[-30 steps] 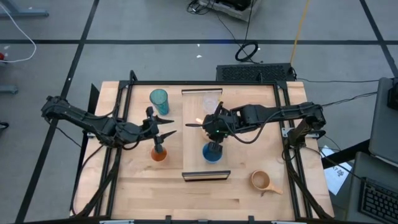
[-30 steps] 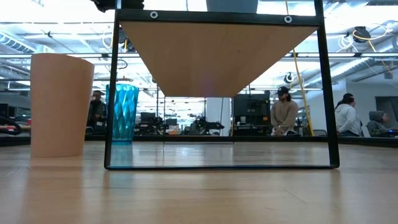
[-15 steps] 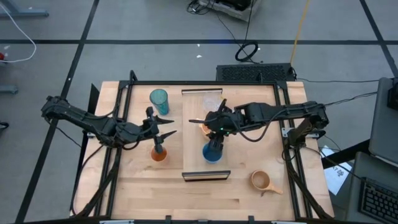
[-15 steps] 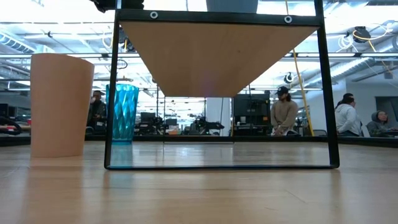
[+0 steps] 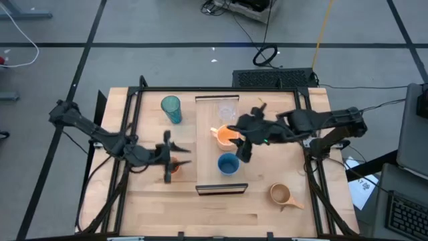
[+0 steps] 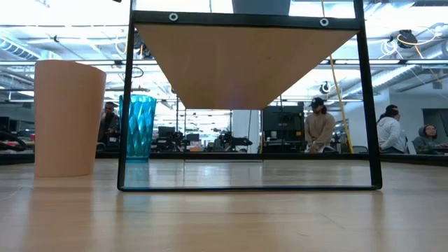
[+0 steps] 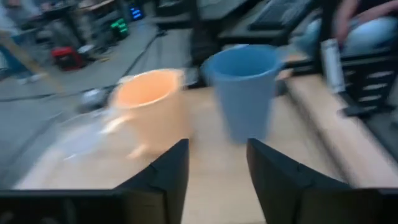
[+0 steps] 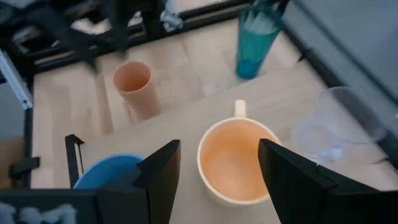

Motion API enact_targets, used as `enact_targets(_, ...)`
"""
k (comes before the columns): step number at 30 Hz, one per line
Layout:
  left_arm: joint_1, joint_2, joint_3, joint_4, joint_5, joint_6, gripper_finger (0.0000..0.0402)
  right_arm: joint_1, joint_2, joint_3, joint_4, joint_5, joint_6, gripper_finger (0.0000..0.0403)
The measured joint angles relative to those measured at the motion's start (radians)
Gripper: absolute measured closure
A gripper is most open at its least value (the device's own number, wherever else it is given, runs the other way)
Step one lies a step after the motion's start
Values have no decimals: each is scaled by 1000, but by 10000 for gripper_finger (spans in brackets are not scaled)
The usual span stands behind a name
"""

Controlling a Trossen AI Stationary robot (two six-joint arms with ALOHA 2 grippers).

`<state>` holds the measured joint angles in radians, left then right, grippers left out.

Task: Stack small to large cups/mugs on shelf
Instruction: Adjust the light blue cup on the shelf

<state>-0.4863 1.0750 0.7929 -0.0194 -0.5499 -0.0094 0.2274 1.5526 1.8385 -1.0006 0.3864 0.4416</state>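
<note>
On the shelf [image 5: 208,175] stand three vessels in a row: the clear glass cup [image 5: 227,109] near its far end, the orange handled mug [image 5: 225,136] at the middle, the blue cup [image 5: 228,164] toward its near end. The right gripper [image 5: 245,142] hangs with fingers spread over the shelf's right edge, holding nothing. The left gripper [image 5: 167,158], fingers apart, hovers at the small orange cup [image 5: 173,167] on the table [image 5: 154,207] beside the shelf's left edge. The teal tumbler [image 5: 171,108] stands near the table's far-left corner, the tan handled mug [image 5: 282,195] near its near-right corner.

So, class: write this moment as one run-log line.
shelf: glass, orange mug, blue cup | right gripper: open over mug | left gripper: open, by small orange cup
</note>
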Motion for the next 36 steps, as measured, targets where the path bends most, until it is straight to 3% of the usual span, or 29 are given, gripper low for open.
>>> enact_targets(8, -35, 199, 0, 258, 9, -7, 332, 166, -23, 0, -78, 207, 75, 193)
enact_targets(16, -35, 292, 0, 366, 26, -67, 364, 302, -41, -96, -103, 395, 172, 200)
enact_targets(32, 26, 366, 0, 386, 7, -101, 364, 415, -178, -476, 67, 452, 315, 234)
enact_targets(36, 28, 366, 1, 389, 7, -101, 364, 440, -230, -609, 202, 452, 293, 254)
